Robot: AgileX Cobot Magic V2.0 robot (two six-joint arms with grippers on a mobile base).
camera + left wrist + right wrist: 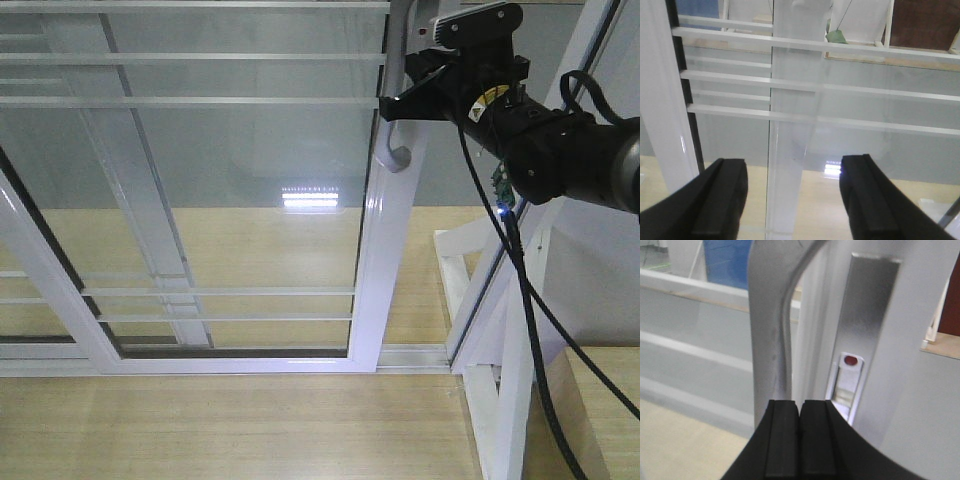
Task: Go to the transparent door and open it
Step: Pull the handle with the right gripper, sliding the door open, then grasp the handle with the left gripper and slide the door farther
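At the transparent door [200, 170] already, glass lying left of its pull handle [393, 145]; opening step in hand. Right gripper [800, 440] pinched shut on nothing, just beside the handle, near the lock plate [867, 315]. Left gripper [792, 200] spread wide, empty, facing glass well left of the handle. Next, probably: press against the handle, slide sideways.

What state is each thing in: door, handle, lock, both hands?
transparent door, ajar, gap at its handle edge.
pull handle, not gripped.
lock plate, red dot showing.
left hand, open, empty.
right hand, shut, empty, at the handle.
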